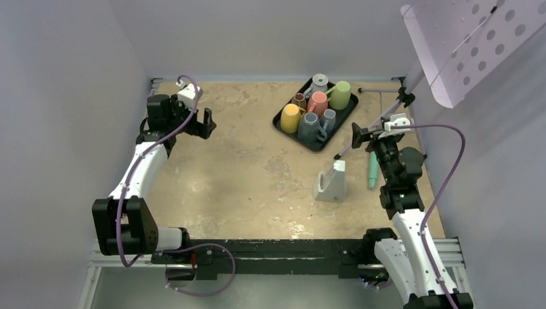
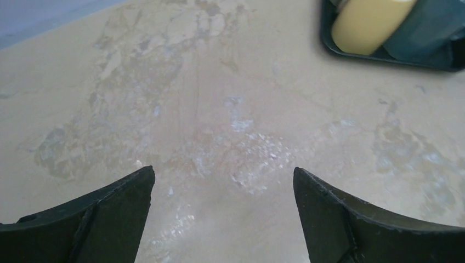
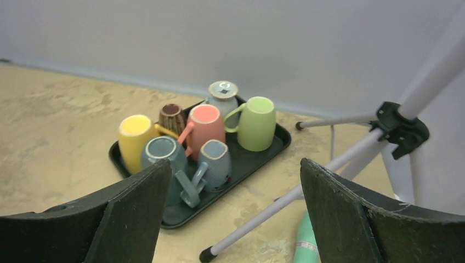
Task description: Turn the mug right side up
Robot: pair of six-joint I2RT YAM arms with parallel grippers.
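A black tray (image 1: 320, 145) at the back right holds several mugs, all standing base up as far as I can see. They include a yellow one (image 1: 290, 118), a pink one (image 1: 317, 102), a green one (image 1: 340, 94) and a blue-grey one (image 1: 309, 126). The right wrist view shows the tray (image 3: 257, 159) with the yellow (image 3: 133, 139), pink (image 3: 205, 129) and green (image 3: 257, 123) mugs. My left gripper (image 1: 205, 123) is open and empty over bare table (image 2: 224, 175), left of the tray. My right gripper (image 1: 360, 135) is open and empty (image 3: 234, 167), raised to the right of the tray.
A white tripod (image 1: 380, 119) stands right of the tray, one leg reaching under my right gripper (image 3: 263, 213). A green tube (image 1: 372, 169) and a grey wedge-shaped block (image 1: 331, 182) lie on the table near the right arm. A perforated lilac panel (image 1: 463, 45) hangs at the top right.
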